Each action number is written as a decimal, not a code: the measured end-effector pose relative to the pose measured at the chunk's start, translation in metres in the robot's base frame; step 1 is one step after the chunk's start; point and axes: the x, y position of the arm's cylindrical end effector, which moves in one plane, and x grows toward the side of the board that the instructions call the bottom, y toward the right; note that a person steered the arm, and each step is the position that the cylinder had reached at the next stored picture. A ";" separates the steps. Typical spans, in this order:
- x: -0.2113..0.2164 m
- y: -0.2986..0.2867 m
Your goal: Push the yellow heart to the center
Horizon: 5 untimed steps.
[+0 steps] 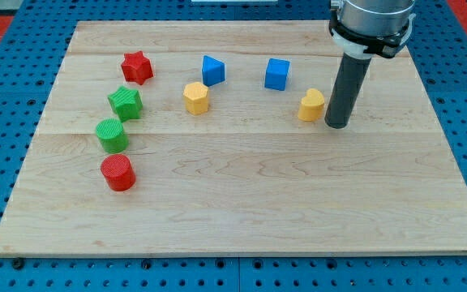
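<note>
The yellow heart [311, 105] lies on the wooden board [242, 203], right of the middle and in the upper half. My tip [338, 125] stands just to the heart's right, very close to it or touching; I cannot tell which. The dark rod rises from there to the arm at the view's top right.
A blue cube [276, 74] sits up and left of the heart. A blue block [212, 70] and a yellow hexagon [195, 98] lie further left. On the left side are a red star [136, 66], a green star [125, 103], a green cylinder [112, 135] and a red cylinder [118, 173].
</note>
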 end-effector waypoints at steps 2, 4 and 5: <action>-0.044 0.044; -0.047 -0.078; -0.047 -0.117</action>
